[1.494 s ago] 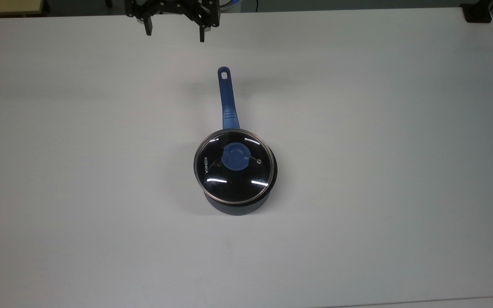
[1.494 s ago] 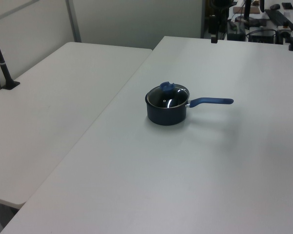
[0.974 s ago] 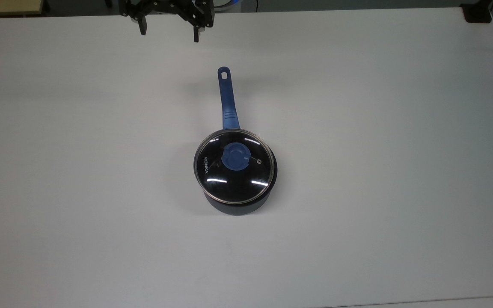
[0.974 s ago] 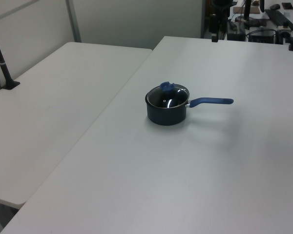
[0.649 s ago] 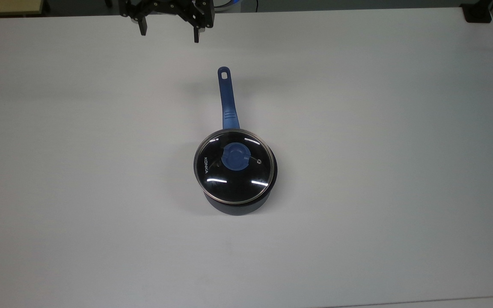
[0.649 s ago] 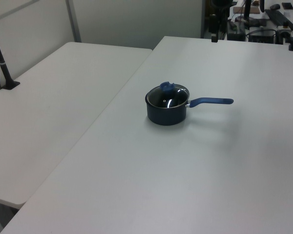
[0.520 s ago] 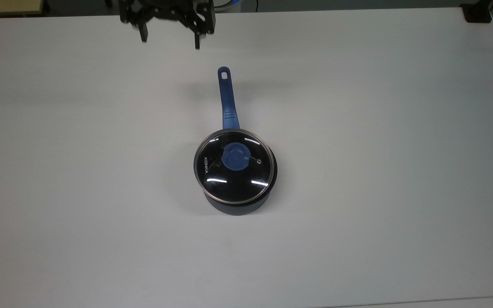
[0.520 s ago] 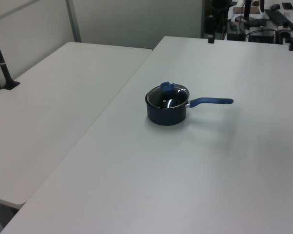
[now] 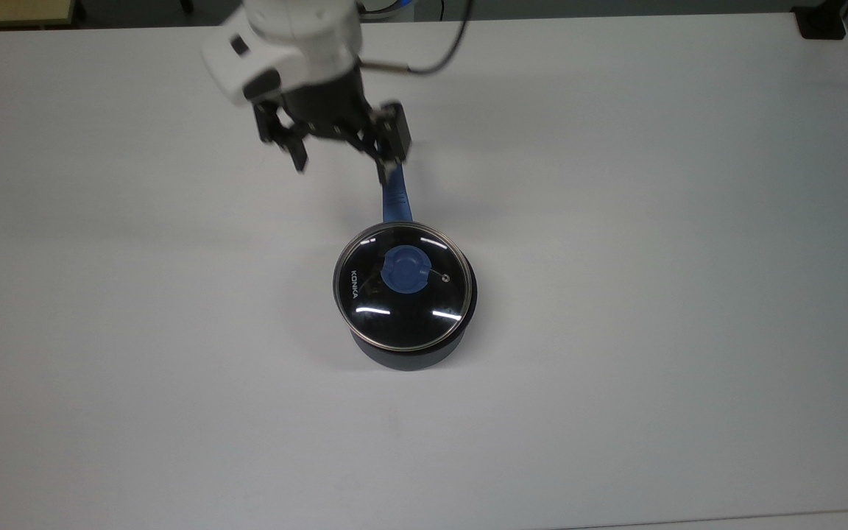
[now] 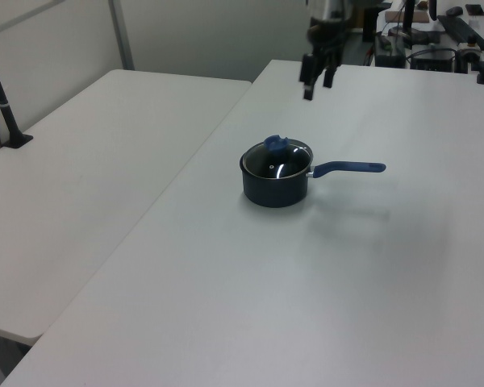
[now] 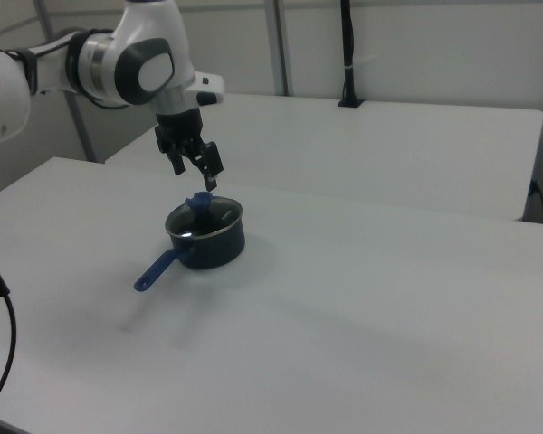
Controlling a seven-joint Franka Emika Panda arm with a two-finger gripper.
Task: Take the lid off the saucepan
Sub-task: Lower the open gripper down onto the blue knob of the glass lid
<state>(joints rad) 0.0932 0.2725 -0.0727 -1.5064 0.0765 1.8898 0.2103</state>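
The dark navy saucepan (image 9: 411, 355) stands in the middle of the white table (image 9: 652, 221), its blue handle (image 9: 397, 202) pointing to the top view's top. The glass lid (image 9: 369, 294) with its blue knob (image 9: 405, 269) sits closed on the pot. My gripper (image 9: 341, 168) hangs open in the air above the handle's far end and hides that end in the top view. Nothing is between the fingers. In the left view the gripper (image 10: 317, 85) is above and behind the saucepan (image 10: 274, 190). In the right view the gripper (image 11: 195, 174) hovers just over the knob (image 11: 199, 201).
A second white table (image 10: 89, 161) adjoins on the left view's left, with a black clamped post (image 10: 2, 97). A black block (image 9: 820, 22) sits at the top view's top right corner. Equipment (image 10: 436, 32) crowds the left view's far edge. A cable (image 11: 0, 298) hangs at the right view's left.
The gripper has come from the top view's upper edge down and toward the pan, and now hangs over the handle. It stays open. Saucepan and lid have not moved.
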